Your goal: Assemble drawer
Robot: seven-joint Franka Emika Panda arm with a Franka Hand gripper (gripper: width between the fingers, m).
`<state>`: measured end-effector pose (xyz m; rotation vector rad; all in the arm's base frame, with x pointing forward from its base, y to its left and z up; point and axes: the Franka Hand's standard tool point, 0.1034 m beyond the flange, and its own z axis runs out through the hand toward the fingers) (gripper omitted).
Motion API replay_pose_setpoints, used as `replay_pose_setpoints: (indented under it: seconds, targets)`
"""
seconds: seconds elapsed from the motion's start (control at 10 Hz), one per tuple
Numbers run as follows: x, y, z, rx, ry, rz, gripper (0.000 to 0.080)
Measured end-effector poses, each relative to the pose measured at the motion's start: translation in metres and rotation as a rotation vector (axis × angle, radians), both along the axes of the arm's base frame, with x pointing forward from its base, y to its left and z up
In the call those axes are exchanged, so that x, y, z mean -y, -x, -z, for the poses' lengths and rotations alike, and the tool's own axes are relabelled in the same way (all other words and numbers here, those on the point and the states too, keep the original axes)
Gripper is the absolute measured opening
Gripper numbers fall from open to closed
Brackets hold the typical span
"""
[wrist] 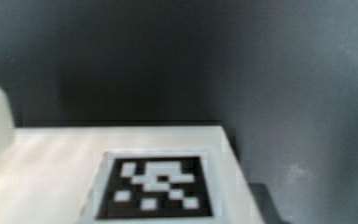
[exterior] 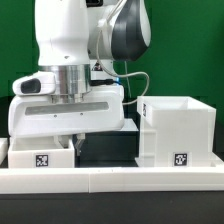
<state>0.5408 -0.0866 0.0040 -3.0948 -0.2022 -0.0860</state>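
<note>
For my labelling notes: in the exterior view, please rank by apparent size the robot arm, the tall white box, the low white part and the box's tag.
1. robot arm, clearly the largest
2. tall white box
3. low white part, partly hidden, so this rank is less sure
4. box's tag, the smallest

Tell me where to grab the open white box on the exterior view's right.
Probably its thin upright wall nearest the gripper, taken from above. The white box stands upright and open-topped, so the jaws could straddle that wall's top edge.
</note>
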Motion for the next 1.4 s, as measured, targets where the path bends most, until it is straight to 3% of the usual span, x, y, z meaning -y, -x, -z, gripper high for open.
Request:
replay_pose_setpoints:
  seconds: [0.5, 0.7, 0.9, 1.4]
  targets:
    - [-0.002, 0.002, -0.002, -0.002, 0.004, -0.033, 0.0041]
    - [-0.015, 0.016, -0.011, -0.024, 0.012, -0.172, 0.0041]
    - [-0.009, 0.027, -0.015, -0.049, -0.004, -0.204, 0.0041]
    - [-0.004, 0.027, -0.017, -0.047, 0.013, -0.378, 0.0041]
